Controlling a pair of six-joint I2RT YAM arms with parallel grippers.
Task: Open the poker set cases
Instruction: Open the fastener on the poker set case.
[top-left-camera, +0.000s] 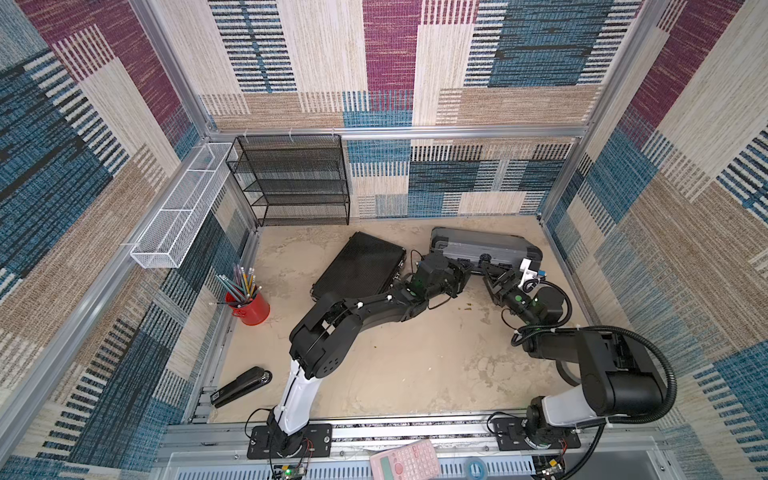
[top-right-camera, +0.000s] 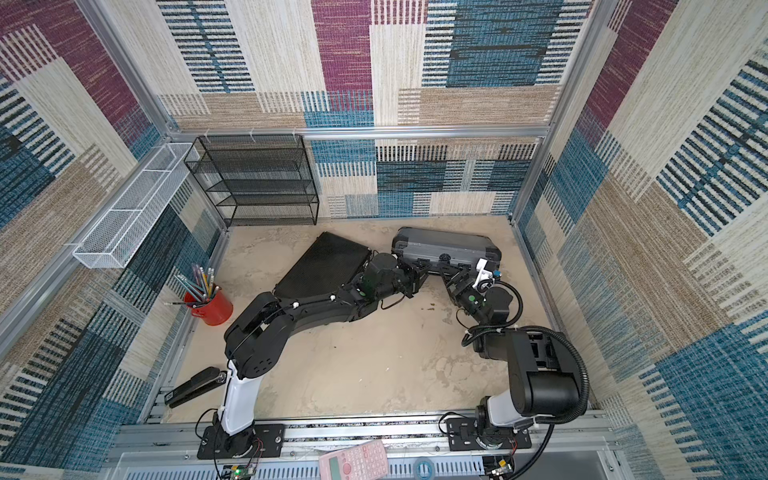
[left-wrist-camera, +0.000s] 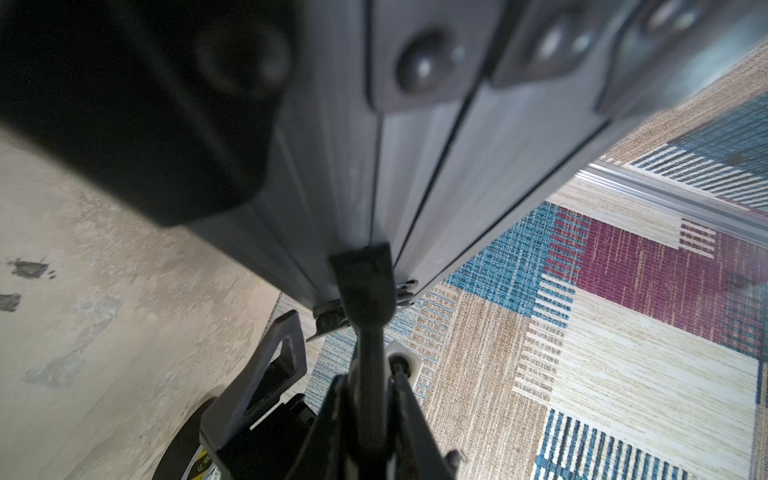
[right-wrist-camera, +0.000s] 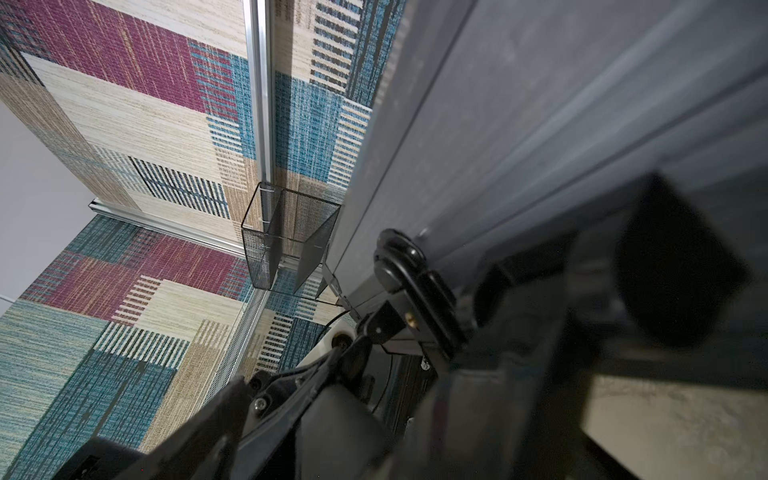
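The grey case (top-left-camera: 486, 246) is on the table (top-left-camera: 395, 357) at the far right, near the back wall. The black case (top-left-camera: 361, 266) lies flat on its left. The left pincer (left-wrist-camera: 364, 270) is closed on part of the grey case, with its tip at the seam. The right pincer (top-left-camera: 492, 272) is spread wide at the grey case's handle side.
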